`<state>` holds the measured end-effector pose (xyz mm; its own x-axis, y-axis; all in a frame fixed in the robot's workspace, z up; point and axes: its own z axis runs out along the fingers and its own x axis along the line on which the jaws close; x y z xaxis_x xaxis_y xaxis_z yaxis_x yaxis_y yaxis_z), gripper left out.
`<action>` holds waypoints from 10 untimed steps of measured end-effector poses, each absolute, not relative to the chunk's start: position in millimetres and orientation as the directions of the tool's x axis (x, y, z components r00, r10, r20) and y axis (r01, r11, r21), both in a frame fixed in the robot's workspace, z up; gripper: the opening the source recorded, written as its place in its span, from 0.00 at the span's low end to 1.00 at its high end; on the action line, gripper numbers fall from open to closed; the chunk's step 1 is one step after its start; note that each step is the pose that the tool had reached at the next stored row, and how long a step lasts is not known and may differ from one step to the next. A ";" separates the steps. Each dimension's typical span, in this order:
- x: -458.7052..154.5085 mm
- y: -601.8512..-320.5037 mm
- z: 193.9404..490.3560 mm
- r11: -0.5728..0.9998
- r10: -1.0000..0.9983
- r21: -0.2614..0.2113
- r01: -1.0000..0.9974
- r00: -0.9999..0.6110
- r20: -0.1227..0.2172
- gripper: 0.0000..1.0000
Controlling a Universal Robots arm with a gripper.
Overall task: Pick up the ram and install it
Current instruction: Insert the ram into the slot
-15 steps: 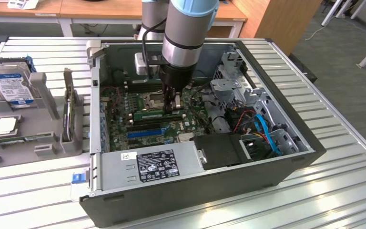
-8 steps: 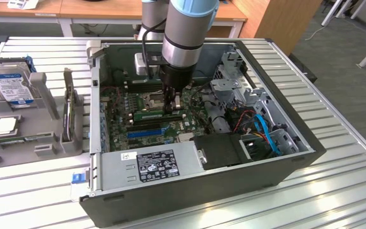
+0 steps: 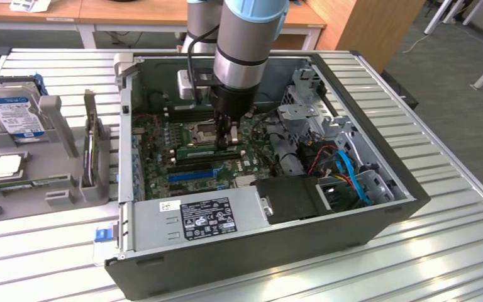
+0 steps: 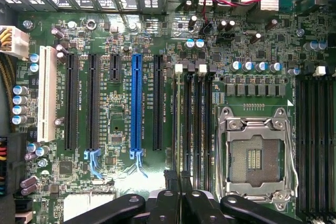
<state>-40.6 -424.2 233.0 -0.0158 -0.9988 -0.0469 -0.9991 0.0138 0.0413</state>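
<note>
- Nearest me, a slatted silver metal tabletop [image 3: 443,251] carries an open black computer case [image 3: 309,251] lying on its side.
- Along the case's near wall sits a grey metal power supply box with a black-and-white label [image 3: 195,217].
- Behind it lies the green motherboard [image 3: 161,141], with a long blue expansion slot [image 3: 193,175] [image 4: 136,103] on its near part.
- Just beyond the blue slot is the ram [image 3: 198,152] [image 4: 177,124], a thin green stick standing on edge, in line with the long black memory slots [image 4: 197,124].
- The hand [image 3: 228,146] [image 4: 179,179] hangs straight down from the grey-and-blue arm [image 3: 241,56] at the ram's end toward the exterior view's right. Its black fingers [image 4: 169,192] are drawn close together, and the end of the stick seems pinched between their tips.
- Just past the ram is the square silver processor socket [image 3: 201,132] [image 4: 253,156].
- On the exterior view's left, beside the case, a grey plastic holder [image 3: 53,182] carries a hard drive with a blue-and-white label [image 3: 11,113] and a small square processor chip [image 3: 5,165].
- Farthest off stand light wooden desks [image 3: 141,12].
</note>
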 end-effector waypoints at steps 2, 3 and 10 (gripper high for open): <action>-40.6 -424.2 232.6 0.014 -0.999 0.041 -0.999 -0.016 -0.047 0.12; -40.6 -424.2 232.6 0.014 -0.999 0.041 -0.999 -0.016 -0.047 0.12; -40.7 -423.6 232.4 0.014 -0.999 0.041 -0.999 -0.016 -0.047 0.12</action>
